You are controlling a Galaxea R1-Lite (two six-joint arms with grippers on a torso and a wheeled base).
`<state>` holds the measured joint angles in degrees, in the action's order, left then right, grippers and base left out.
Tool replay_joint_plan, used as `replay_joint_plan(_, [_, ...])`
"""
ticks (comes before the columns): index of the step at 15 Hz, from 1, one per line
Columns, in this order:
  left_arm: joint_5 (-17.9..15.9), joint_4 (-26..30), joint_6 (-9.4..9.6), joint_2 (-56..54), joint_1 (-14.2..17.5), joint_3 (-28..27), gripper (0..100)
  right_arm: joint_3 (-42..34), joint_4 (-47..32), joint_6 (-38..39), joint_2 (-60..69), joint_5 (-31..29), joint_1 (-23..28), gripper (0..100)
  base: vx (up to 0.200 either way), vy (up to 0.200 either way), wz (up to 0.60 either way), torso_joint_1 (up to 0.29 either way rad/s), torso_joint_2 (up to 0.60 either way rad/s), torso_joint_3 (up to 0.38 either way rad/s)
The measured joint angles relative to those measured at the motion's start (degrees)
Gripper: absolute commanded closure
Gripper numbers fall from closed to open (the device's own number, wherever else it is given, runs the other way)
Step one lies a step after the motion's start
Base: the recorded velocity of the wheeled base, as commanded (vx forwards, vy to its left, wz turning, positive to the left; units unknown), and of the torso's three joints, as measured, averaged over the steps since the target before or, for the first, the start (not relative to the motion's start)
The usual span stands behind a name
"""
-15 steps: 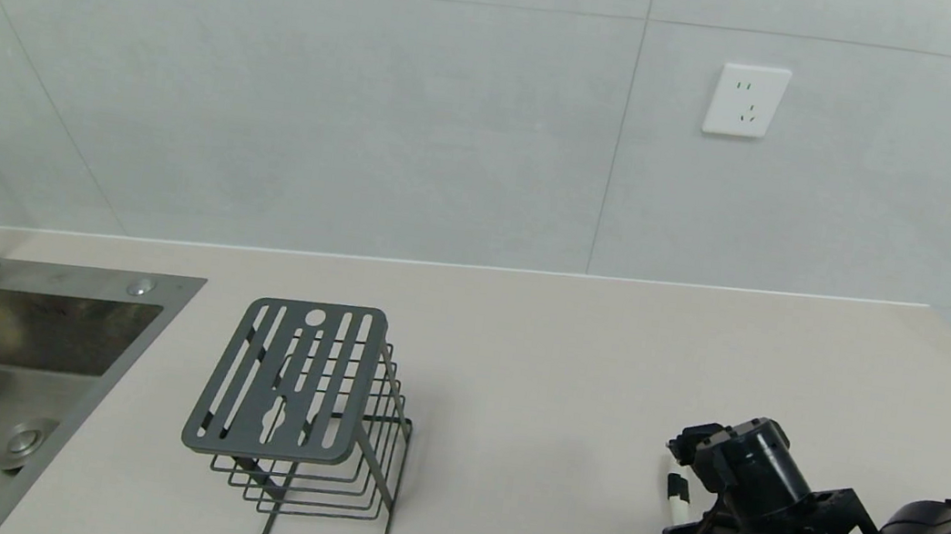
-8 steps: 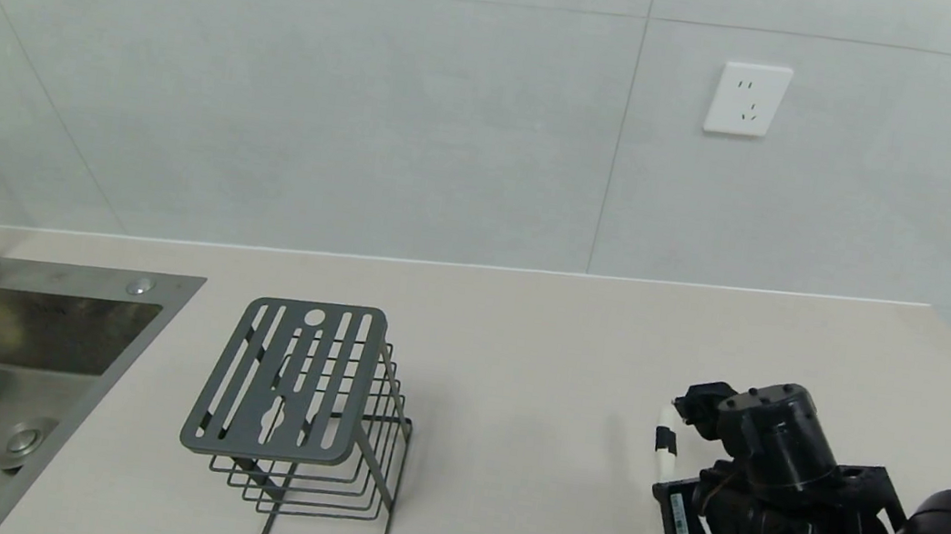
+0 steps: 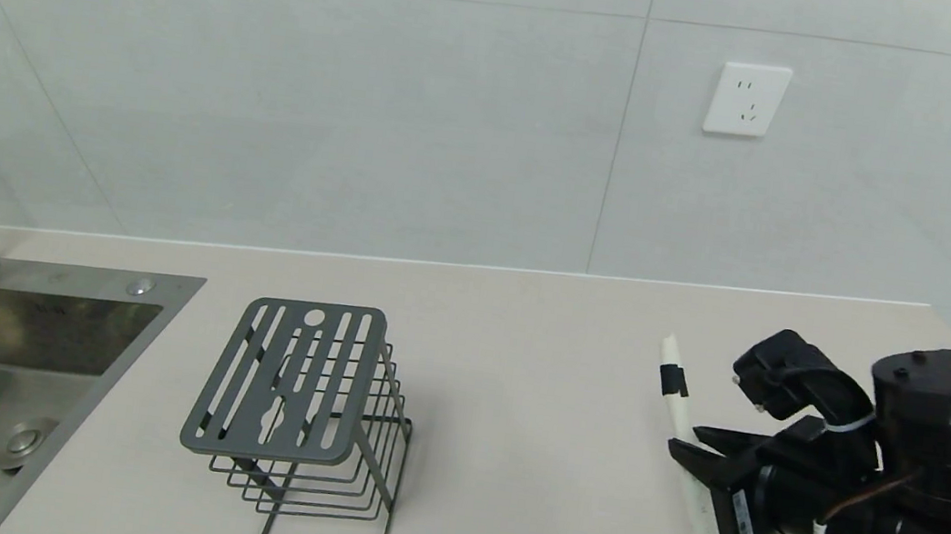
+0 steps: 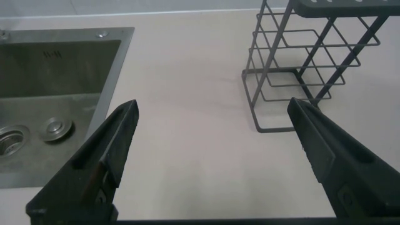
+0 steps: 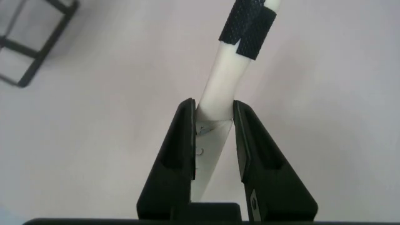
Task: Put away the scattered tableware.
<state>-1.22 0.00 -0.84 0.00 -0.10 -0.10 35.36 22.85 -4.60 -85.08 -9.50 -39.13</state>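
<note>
Right tool (image 5: 214, 107) grips the white utensil (image 5: 231, 72) mid-shaft, held tilted over the counter (image 3: 533, 385); left tool (image 4: 212, 107) hangs wide open, empty.

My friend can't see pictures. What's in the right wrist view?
The right gripper is shut on a long white utensil with a black band near one end, over a pale counter. A corner of the dark wire rack shows at the edge.

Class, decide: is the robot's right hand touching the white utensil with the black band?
Touching. The right wrist view shows the right hand with both fingers pressed against opposite sides of the white utensil, leaving no gap.
</note>
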Motion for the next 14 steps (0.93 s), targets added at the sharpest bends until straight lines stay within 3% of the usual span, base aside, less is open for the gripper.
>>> replay_joint_plan(4, [-0.22, -1.63, 0.41, 0.00, 0.05, 0.00, 0, -3.17, 0.02, -8.27, 6.66, 1.49, -0.09, 100, 0.000, 0.000, 0.00, 0.000, 0.00, 0.000])
replay_joint_plan(8, [-3.51, -17.83, 0.13, 0.00, 0.10, 0.05, 0, -2.84, 2.58, -15.27, 8.70, 3.67, -0.20, 100, 0.000, 0.000, 0.00, 0.000, 0.00, 0.000])
replay_joint_plan(11, [-6.33, -18.22, 0.09, 0.16, 0.15, -1.74, 0, -4.17, 7.07, -21.46, 9.56, 7.39, 0.13, 100, 0.000, 0.000, 0.00, 0.000, 0.00, 0.000])
replay_joint_plan(14, [-9.64, -18.12, 0.41, 4.99, 0.40, -11.72, 0, -8.17, 8.13, -22.16, 12.12, 11.73, 0.40, 100, 0.000, 0.000, 0.00, 0.000, 0.00, 0.000])
